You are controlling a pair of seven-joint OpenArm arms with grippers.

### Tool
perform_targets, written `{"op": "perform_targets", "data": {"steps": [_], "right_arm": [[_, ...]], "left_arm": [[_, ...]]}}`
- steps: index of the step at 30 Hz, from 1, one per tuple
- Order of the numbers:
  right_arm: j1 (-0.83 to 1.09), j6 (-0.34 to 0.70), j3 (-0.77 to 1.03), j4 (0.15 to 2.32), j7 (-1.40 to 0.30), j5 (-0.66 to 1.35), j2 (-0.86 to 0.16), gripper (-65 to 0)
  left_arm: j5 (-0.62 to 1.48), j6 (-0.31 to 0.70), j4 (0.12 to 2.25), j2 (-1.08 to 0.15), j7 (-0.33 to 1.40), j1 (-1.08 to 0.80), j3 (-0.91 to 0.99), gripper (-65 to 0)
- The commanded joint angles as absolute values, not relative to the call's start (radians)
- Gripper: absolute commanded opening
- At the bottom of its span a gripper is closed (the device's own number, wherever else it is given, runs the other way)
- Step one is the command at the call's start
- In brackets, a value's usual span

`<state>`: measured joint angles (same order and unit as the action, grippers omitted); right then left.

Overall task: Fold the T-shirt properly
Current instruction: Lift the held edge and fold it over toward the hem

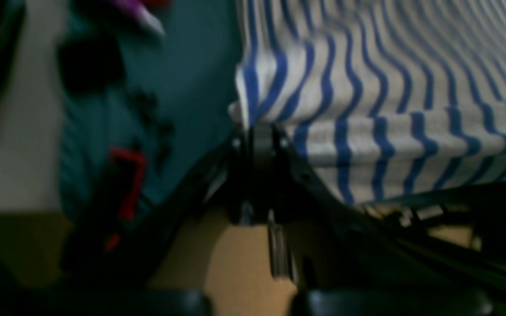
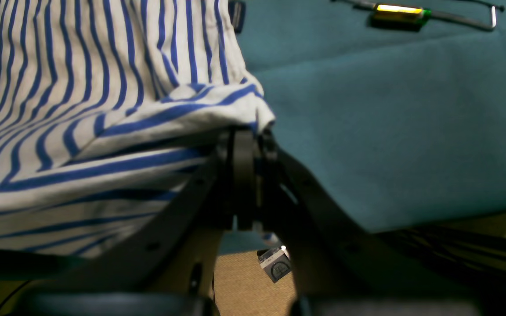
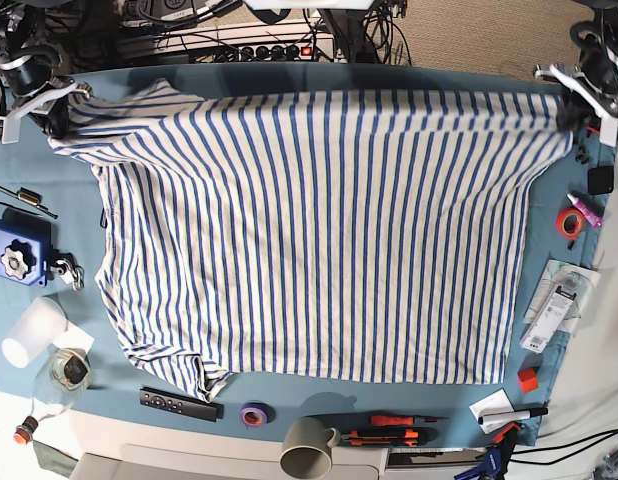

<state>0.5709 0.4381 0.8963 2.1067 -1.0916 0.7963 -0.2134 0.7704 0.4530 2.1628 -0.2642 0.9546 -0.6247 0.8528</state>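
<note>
the t-shirt (image 3: 319, 230) lies spread across the worktop (image 3: 559, 350); left gripper (image 1: 259, 131) and right gripper (image 2: 248, 131) each pinch a far corner

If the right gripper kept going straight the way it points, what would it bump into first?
The right gripper is already shut on a corner of the white, blue-striped cotton T-shirt, so the shirt meets it first. Beyond that lies the plain teal cloth, though depth is hard to judge.

The teal-covered table (image 3: 79, 215) carries the striped T-shirt (image 3: 319, 235), tools and cups.
</note>
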Motion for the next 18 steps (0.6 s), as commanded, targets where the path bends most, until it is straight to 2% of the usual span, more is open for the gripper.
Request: {"op": "perform_targets", "data": {"steps": [1,12,18], "right_arm": [[0.569,0.429,0.91,2.12,-1.056,0.787,-0.231,-65.0],[0.533,0.427,0.902,2.12,-1.018,0.741,-0.234,-65.0],[0.493,0.388,0.791,2.118,-0.989,0.608,-0.281,-65.0]], "left_arm": [[0.759,0.446,2.177,-0.283,0.925,-0.62,0.862,-65.0],[0.759,0.446,2.175,-0.284,0.889,-0.579,0.86,-65.0],[0.735,0.446,2.164,-0.299,0.888,-0.564,0.82,-65.0]]}}
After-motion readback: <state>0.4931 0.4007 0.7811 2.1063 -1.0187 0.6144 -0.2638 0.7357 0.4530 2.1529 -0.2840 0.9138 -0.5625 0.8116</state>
